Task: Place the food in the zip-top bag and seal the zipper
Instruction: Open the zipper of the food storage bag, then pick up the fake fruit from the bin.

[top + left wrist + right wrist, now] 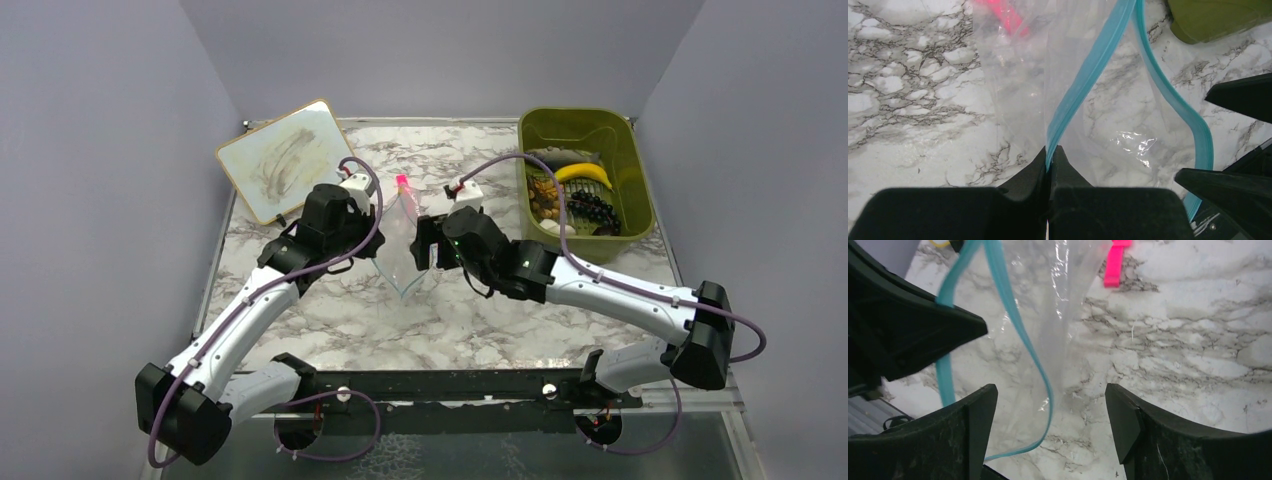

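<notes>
Left end effector [1049, 155] pinched tight on one of two teal zipper [1088, 75] strips. Right end effector [1050, 390] spread wide, second strip looping between its fingers. One zip-top bag [1018, 85] between both, mouth parted, over marble bench [1198, 340]; one pink clip [1115, 262] just behind. Food [575, 195] well apart in one olive-green bin [630, 190], far right: one yellow banana [585, 173], one dark bunch [592, 207] beside it.
</notes>
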`<action>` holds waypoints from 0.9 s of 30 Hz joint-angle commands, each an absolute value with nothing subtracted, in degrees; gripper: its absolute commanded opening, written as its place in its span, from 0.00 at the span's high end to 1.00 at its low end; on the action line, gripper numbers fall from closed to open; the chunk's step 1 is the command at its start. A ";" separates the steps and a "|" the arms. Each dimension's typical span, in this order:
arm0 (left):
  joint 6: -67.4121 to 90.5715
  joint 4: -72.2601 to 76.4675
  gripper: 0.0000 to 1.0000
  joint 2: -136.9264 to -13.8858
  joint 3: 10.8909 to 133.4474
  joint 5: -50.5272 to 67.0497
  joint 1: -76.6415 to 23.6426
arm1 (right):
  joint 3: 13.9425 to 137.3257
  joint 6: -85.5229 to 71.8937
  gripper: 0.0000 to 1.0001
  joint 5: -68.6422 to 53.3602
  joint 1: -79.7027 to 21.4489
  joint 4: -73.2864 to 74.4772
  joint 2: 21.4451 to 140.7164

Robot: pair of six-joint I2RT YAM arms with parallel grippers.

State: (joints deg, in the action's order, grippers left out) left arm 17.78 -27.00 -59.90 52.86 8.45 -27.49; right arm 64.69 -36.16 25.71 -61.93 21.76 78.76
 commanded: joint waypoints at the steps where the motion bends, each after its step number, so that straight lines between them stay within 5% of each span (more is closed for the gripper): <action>1: 14.57 -22.59 1.00 -59.91 51.35 8.00 -27.44 | 70.85 -32.82 0.17 26.81 -61.81 25.40 79.18; 15: 16.55 -18.59 1.00 -54.45 47.66 11.48 -27.37 | 77.98 -22.04 0.22 31.49 -55.45 28.67 75.10; 27: 17.88 -18.73 1.00 -52.55 46.97 11.25 -27.39 | 79.85 -17.70 0.34 19.97 -30.51 29.38 77.42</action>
State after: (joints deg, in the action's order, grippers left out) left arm 17.50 -20.27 -53.76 47.75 10.26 -27.49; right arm 77.76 -19.55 26.68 -37.80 28.29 76.23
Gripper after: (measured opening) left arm 0.011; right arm 0.672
